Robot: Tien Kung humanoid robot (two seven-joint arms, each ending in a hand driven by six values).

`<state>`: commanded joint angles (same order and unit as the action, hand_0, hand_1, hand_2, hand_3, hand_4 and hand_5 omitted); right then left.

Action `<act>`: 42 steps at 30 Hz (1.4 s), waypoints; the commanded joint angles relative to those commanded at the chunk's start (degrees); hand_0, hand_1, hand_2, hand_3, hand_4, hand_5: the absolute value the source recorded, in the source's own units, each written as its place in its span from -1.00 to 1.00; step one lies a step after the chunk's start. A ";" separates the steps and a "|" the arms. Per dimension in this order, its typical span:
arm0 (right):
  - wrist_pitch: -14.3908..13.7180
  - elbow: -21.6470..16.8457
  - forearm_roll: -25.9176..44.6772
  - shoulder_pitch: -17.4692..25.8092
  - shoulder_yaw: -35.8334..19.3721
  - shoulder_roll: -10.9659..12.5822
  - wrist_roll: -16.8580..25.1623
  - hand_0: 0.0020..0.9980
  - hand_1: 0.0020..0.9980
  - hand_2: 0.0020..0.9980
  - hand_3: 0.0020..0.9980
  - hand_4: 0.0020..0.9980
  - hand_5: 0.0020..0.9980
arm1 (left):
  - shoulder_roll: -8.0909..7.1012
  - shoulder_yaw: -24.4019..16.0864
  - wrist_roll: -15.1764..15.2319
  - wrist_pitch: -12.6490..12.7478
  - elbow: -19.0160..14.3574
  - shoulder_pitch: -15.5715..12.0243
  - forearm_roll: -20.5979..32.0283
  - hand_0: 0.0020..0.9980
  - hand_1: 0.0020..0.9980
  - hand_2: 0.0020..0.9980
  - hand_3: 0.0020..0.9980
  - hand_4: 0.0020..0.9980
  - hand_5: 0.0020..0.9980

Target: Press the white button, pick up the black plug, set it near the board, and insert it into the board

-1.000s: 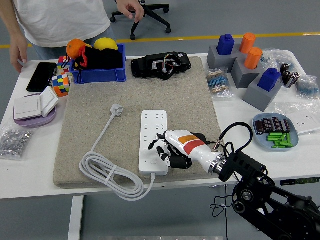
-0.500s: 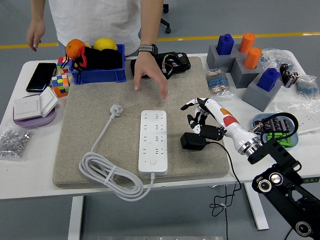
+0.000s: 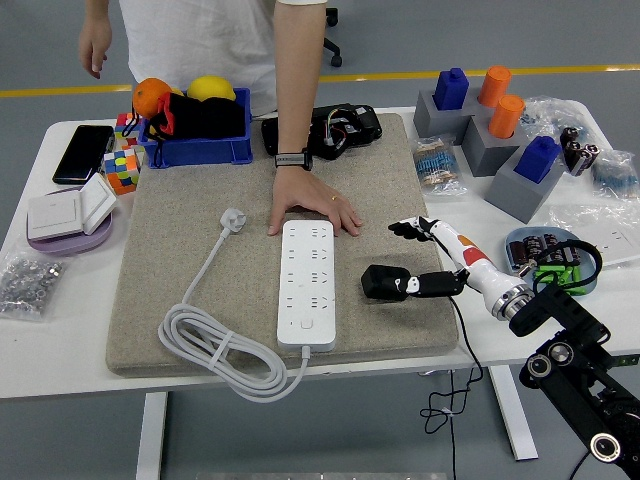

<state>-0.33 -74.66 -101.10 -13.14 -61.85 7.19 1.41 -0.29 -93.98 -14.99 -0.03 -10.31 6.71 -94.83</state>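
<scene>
The right hand (image 3: 425,262) is now reaching down to the black plug (image 3: 385,282), which is lying on the grey mat (image 3: 180,240) just to the right of the white board (image 3: 308,283); a second ago this hand was on the board's lower end, near the button (image 3: 305,324), and since then it has been pulling away to the right. The thumb is touching the plug's right side while the other fingers (image 3: 405,228) are spread wide above it, so the hand is holding nothing yet. In the same time a person's hand (image 3: 312,211) has come down and is now resting flat at the board's far end, probably steadying it. This suggests that the pressing step is finished and the pick-up is beginning; the fingers are needing to close around the plug first. The left hand is not showing
</scene>
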 joint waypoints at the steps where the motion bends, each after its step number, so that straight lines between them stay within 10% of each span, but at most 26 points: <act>1: -0.06 0.58 0.13 -0.24 0.31 -0.07 0.16 0.69 0.65 0.59 0.56 0.99 -0.62 | -0.02 0.00 -0.01 0.00 0.00 -0.02 -0.02 -0.07 -0.01 0.03 0.16 0.19 -0.48; 35: -2.34 9.22 0.68 -3.68 6.36 -0.44 5.26 0.41 0.37 0.30 0.26 0.77 -0.83 | 0.08 -0.20 0.03 0.00 0.00 -0.18 -0.19 -0.07 -0.01 0.03 0.16 0.19 -0.48; 42: -3.23 9.67 0.73 -3.79 6.76 -0.38 5.86 0.07 0.10 0.11 0.22 0.54 -1.00 | 0.08 -0.23 0.04 -0.01 0.00 -0.07 -0.27 -0.07 -0.01 0.02 0.16 0.19 -0.48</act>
<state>-3.56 -64.99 -100.37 -16.92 -55.09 6.80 7.27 -0.21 -94.21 -14.95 -0.05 -10.31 6.64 -95.10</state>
